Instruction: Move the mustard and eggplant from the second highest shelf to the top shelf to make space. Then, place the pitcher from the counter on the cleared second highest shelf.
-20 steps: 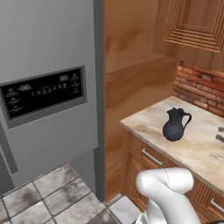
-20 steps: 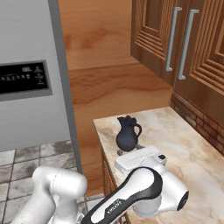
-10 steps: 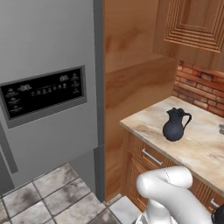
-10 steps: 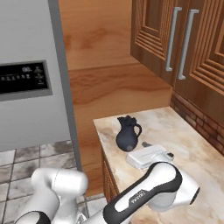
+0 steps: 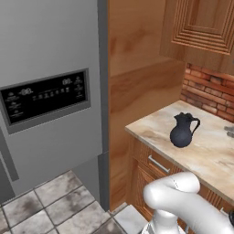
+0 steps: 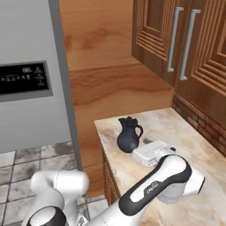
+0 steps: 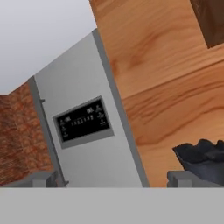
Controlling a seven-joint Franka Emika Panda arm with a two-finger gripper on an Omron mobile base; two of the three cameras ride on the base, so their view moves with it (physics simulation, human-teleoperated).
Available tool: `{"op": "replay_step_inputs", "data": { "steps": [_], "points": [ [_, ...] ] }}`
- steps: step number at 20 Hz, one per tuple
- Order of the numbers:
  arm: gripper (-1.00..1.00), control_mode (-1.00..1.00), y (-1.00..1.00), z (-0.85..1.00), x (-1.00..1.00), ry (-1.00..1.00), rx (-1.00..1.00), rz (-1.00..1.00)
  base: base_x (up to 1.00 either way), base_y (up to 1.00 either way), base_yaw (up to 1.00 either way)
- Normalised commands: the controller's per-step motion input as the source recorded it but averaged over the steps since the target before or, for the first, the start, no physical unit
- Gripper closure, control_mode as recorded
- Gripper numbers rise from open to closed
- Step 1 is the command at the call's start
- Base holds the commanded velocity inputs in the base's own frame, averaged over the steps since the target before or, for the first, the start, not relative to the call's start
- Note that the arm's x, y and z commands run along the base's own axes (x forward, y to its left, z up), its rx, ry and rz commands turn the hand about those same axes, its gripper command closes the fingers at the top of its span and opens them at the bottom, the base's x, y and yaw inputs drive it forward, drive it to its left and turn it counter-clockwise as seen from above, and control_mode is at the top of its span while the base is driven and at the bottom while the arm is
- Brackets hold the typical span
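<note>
A: Left base view first; how far along does the task look?

B: Barely begun, I judge; the fridge door (image 5: 50,91) is shut, so the shelves, mustard and eggplant are hidden behind it; the pitcher (image 5: 183,130) stands upright on the counter (image 5: 151,130), untouched.

A: And the right base view?

B: Same story; the pitcher (image 6: 128,135) sits near the counter's (image 6: 176,128) front corner, and the arm's white hand lies just beside it, to its right; half a second ago the hand was lower and nearer the counter edge, so it has swung up and inward; the pitcher has not moved.

A: The hand view?

B: The pincer (image 7: 113,179) stands wide open, holding nothing; the pitcher (image 7: 203,159) shows dark at the right tip, and the closed fridge door (image 7: 83,144) lies ahead.
</note>
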Motion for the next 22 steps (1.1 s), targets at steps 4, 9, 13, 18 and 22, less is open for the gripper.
{"op": "replay_step_inputs", "data": {
  "steps": [4, 9, 13, 18, 22],
  "points": [
    [-1.00, -1.00, 0.01, 0.00, 0.29, 0.00, 0.00, 0.04, 0.00, 0.00, 0.00],
    [-1.00, -1.00, 0.13, 0.00, 0.37, 0.00, 0.00, 0.00, 0.00, 0.00, 0.00],
    [-1.00, -1.00, 0.21, 0.00, 0.35, 0.00, -0.02, 0.00, 0.00, 0.00, 0.00],
    [-1.00, -1.00, 0.10, 0.00, 0.23, 0.00, -0.01, 0.00, 0.00, 0.00, 0.00],
    [-1.00, -1.00, 0.00, 0.00, 0.23, 0.00, 0.00, 0.00, 0.00, 0.00, 0.00]
  ]
}}
